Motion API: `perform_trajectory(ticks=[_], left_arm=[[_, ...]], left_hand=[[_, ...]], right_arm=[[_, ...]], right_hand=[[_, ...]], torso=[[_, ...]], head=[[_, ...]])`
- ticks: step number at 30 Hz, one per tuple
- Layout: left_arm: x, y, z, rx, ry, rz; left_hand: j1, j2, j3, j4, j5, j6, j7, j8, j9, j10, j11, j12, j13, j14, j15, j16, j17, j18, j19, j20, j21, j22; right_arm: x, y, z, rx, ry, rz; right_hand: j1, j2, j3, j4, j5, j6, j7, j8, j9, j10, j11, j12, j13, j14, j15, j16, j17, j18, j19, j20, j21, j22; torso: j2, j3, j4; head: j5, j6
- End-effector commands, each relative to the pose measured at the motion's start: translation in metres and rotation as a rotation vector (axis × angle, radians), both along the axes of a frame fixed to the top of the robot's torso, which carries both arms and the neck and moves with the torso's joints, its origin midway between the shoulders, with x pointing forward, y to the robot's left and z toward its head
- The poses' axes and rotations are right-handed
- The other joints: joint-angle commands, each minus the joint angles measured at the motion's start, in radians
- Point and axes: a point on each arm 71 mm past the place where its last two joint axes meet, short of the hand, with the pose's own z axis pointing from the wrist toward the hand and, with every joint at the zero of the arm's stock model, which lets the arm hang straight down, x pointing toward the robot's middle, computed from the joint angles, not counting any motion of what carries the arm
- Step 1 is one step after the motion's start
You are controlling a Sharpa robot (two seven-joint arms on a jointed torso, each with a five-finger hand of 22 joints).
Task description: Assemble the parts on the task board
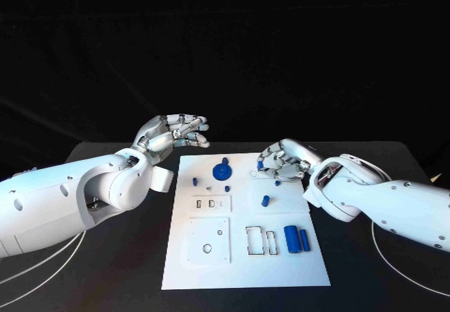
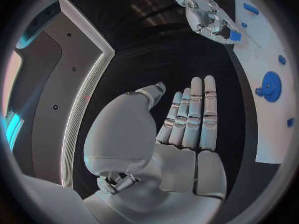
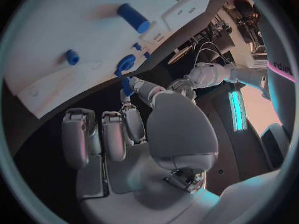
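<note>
R hand point(image 1: 283, 161), at the task board point(image 1: 246, 260) far edge, pinches a small blue part point(image 2: 234, 35); thin grip, may slip. L hand point(image 1: 173, 133) off board, fingers apart, empty.

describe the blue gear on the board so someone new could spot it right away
Start at the white task board in the middle of the black table and go to its far edge, between the two hands. The blue gear sits there, left of centre and nearer the left hand. It is the only round, toothed disc; the other blue parts are small pegs or plain cylinders.
</note>
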Motion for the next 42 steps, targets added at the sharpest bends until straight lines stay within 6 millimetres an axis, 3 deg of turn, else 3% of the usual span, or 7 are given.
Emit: perform_trajectory(ticks=[1, 8, 16, 22, 42], left_arm=[[0.002, -0.001, 0.0, -0.008, -0.004, -0.015], [0.006, 0.0, -0.002, -0.004, -0.003, -0.005], [0.007, 0.0, -0.002, -0.003, -0.002, -0.002], [0.007, 0.0, -0.002, -0.001, -0.001, 0.001], [0.007, -0.001, -0.002, -0.002, 0.001, -0.004]], left_hand=[[-0.001, 0.002, 0.0, -0.005, 0.002, 0.0, 0.022, -0.002, 0.002, 0.006, 0.002, -0.005, 0.001, -0.005, 0.001, 0.007, 0.002, 0.003, -0.005, 0.0, 0.005, 0.002], [-0.001, 0.002, 0.0, -0.006, 0.002, 0.001, 0.022, -0.002, 0.002, 0.006, 0.002, -0.004, 0.001, -0.006, 0.001, 0.007, 0.002, 0.003, -0.005, 0.0, 0.005, 0.002], [-0.001, 0.002, 0.0, -0.006, 0.002, 0.001, 0.022, -0.002, 0.002, 0.006, 0.002, -0.004, 0.001, -0.006, 0.001, 0.007, 0.002, 0.003, -0.005, 0.0, 0.005, 0.002], [-0.002, 0.002, 0.0, -0.006, 0.002, 0.002, 0.022, -0.001, 0.003, 0.008, 0.002, -0.004, 0.001, -0.007, 0.0, 0.007, 0.003, 0.003, -0.006, 0.0, 0.005, 0.002], [-0.002, 0.001, 0.0, -0.006, 0.002, 0.002, 0.022, -0.001, 0.003, 0.008, 0.002, -0.004, 0.001, -0.007, 0.0, 0.007, 0.003, 0.003, -0.006, 0.0, 0.005, 0.002]], right_arm=[[-0.006, 0.018, -0.004, -0.069, -0.009, -0.004], [-0.02, 0.052, -0.013, -0.12, -0.023, 0.06], [-0.035, 0.077, -0.032, -0.172, -0.036, 0.106], [-0.042, 0.087, -0.042, -0.189, -0.037, 0.123], [-0.046, 0.103, -0.056, -0.217, -0.039, 0.136]], right_hand=[[-0.003, 0.008, 0.003, 0.003, -0.004, 0.01, -0.006, 0.02, 0.015, 0.006, -0.002, 0.003, 0.029, 0.082, -0.008, 0.001, 0.161, -0.005, 0.029, -0.005, -0.002, 0.166], [-0.008, 0.004, 0.0, 0.004, -0.006, 0.008, -0.006, 0.022, 0.015, 0.004, -0.003, 0.001, 0.026, 0.082, -0.009, 0.0, 0.159, -0.004, 0.027, -0.006, -0.006, 0.163], [-0.014, 0.002, -0.001, 0.006, -0.003, 0.003, -0.005, 0.022, 0.014, 0.004, -0.002, 0.001, 0.027, 0.081, -0.009, -0.001, 0.157, -0.004, 0.027, -0.006, -0.006, 0.163], [-0.016, 0.0, -0.002, 0.006, -0.002, 0.002, -0.004, 0.022, 0.014, 0.004, -0.002, 0.001, 0.027, 0.081, -0.009, -0.001, 0.157, -0.004, 0.027, -0.007, -0.007, 0.163], [-0.024, -0.003, -0.004, 0.01, 0.0, -0.002, -0.003, 0.023, 0.013, 0.004, -0.001, 0.0, 0.027, 0.081, -0.008, -0.002, 0.155, -0.004, 0.026, -0.007, -0.008, 0.162]], torso=[[-0.007, -0.0044, 0.0009], [-0.014, -0.0094, -0.0002], [-0.014, -0.0108, -0.0031], [-0.013, -0.0107, -0.0007], [-0.012, -0.0089, -0.0014]], head=[[0.009, -0.008], [0.026, -0.02], [0.042, -0.024], [0.047, -0.032], [0.053, -0.05]])
